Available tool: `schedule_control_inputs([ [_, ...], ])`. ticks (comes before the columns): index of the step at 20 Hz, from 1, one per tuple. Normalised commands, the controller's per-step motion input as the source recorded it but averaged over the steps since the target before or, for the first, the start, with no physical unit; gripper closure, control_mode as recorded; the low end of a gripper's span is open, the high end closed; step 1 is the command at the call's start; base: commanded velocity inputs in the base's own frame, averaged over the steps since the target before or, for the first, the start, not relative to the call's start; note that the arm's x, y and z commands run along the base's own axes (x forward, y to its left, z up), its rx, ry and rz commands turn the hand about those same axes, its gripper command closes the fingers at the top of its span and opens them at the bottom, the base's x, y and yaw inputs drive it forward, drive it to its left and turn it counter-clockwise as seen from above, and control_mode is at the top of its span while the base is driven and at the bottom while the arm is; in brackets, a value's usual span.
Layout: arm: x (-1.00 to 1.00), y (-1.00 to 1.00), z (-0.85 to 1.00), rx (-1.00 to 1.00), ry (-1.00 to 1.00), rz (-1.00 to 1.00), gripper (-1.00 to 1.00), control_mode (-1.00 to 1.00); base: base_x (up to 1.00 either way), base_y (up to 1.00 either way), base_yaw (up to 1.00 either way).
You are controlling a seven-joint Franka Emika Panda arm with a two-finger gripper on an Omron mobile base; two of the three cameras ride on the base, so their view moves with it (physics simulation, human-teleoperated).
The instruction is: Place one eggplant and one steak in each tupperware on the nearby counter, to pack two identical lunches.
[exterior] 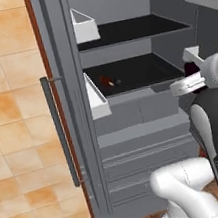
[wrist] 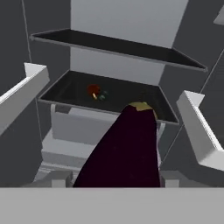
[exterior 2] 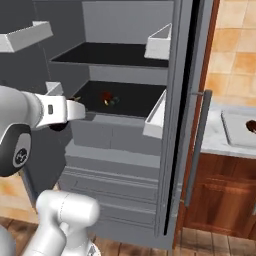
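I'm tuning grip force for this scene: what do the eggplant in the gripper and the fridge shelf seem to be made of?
The eggplant looks like smooth, matte purple-black skin with a pale stem cap, probably a soft vegetable, though the render gives no texture. The fridge shelf looks like a dark, slightly glossy slab with a grey rim, perhaps glass or plastic; its flat sheen suggests a hard surface.

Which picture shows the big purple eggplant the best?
The hand view. The eggplant is large and close there, dark purple with a pale tip, rising between the tool's fingertips. The left base view shows just a dark bit of it beside the white hand. The right base view shows a small dark patch under the hand.
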Motion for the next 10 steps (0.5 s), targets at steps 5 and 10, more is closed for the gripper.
schedule_control_inputs([
  [5,0.00,0.00,0.00,0.00,0.00,0.00,1.00,1.00,-0.79,-0.34,0.00],
  [10,0.00,0.00,0.00,0.00,0.00,0.00,1.00,1.00,-0.15,-0.97,0.00],
])
